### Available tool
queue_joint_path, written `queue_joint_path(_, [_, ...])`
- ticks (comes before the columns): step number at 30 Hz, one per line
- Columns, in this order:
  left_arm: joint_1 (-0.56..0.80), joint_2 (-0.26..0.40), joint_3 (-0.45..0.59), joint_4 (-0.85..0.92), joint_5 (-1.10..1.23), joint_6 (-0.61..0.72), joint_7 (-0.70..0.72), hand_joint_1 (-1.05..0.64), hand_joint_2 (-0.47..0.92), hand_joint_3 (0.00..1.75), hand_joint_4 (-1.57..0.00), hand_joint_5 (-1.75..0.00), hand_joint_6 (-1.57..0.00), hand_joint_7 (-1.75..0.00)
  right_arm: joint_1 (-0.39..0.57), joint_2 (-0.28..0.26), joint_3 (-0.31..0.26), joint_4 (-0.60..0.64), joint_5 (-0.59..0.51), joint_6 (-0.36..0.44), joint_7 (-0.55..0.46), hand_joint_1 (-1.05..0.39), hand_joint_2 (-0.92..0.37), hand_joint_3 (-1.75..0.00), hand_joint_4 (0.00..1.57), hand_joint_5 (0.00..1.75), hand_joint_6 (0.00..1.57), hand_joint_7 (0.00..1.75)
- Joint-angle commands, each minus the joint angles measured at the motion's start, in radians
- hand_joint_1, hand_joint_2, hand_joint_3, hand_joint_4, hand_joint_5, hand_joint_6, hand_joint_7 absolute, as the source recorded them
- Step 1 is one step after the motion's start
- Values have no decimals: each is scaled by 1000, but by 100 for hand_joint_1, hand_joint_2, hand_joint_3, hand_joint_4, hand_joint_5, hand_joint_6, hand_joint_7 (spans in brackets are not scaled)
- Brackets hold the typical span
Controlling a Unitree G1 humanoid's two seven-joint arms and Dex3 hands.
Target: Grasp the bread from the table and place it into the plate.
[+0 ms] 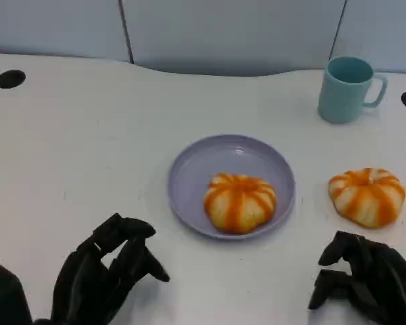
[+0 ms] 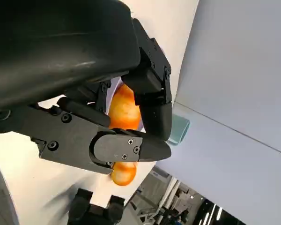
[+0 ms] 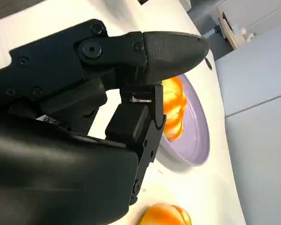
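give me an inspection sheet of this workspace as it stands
surface: white table, two dark round holes at its far corners
job's things: one bread lies in the purple plate; second bread on the table to the right of the plate, apart from it
clutter: teal mug upright behind the second bread
hands: left hand near the table edge, left of the plate, fingers apart, holds nothing; right hand in front of the second bread, fingers curled, holds nothing
cables: nothing seen
surroundings: pale grey panels behind the table
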Motion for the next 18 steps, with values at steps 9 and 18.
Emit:
queue_joint_path(9, [-46,30,37,107,28,-95,-30,-55,92,28,-65,-162,-59,-127,-22,-27,-24,41,2,-22,18,-43,-92,-44,127,102,115,97])
queue_joint_path(18, [-82,27,66,167,17,-163,-64,-55,92,31,-65,-170,-64,-121,-25,-27,-30,62,1,-44,22,-42,-92,-43,126,102,114,97])
